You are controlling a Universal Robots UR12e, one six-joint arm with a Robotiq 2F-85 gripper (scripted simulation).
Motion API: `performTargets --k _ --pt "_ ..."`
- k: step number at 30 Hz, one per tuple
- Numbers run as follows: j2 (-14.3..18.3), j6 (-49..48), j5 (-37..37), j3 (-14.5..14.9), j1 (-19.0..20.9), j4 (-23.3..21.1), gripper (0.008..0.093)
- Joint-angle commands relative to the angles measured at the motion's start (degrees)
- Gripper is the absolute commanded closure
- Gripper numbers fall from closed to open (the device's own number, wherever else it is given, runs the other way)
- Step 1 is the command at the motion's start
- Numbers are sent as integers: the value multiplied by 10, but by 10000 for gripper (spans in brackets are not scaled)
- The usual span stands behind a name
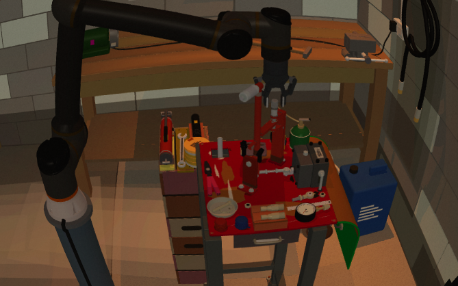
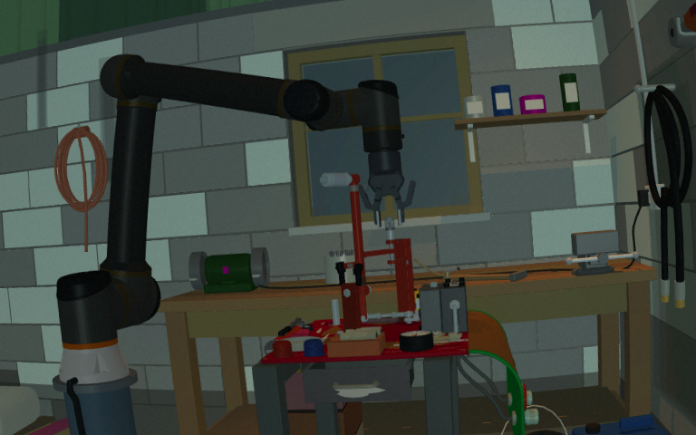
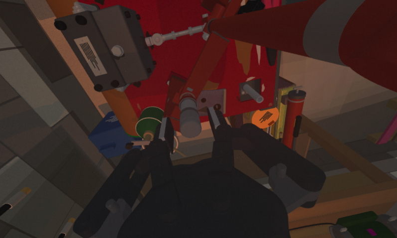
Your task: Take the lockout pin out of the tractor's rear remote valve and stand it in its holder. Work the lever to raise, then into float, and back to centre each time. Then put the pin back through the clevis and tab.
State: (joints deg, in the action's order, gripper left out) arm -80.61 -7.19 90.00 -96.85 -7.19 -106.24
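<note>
The grey lockout pin [image 1: 274,107] [image 2: 390,228] [image 3: 189,116] stands upright out of the top of the red post [image 1: 278,137], through the clevis and tab. The red lever [image 1: 257,121] [image 2: 356,237] rises beside it. Its white handle [image 1: 248,94] [image 2: 335,179] points sideways at the top. A grey stub stands in the holder [image 1: 220,147] [image 3: 252,93] at the panel's far-left corner. My gripper [image 1: 274,104] [image 2: 388,220] [image 3: 189,124] hangs straight down over the pin's head, fingers on either side of it. It is open and holds nothing.
The wooden workbench [image 1: 223,64] runs behind the red panel [image 1: 266,188]. The grey valve block [image 1: 310,165] [image 3: 106,47] sits right of the post, a green bottle [image 1: 299,131] behind it. A blue canister [image 1: 367,194] stands on the floor to the right.
</note>
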Motion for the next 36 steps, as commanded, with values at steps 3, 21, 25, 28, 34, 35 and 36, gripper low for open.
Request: performTargets --k 3,21,25,28,34,35,36 --pt "0 0 0 1 0 0 514" --pt "0 0 0 1 0 0 774" --pt "0 0 0 1 0 0 854" --pt "0 0 0 1 0 0 914" --pt "0 0 0 1 0 0 934" --pt "0 0 0 1 0 0 934" --pt "0 0 0 1 0 0 934"
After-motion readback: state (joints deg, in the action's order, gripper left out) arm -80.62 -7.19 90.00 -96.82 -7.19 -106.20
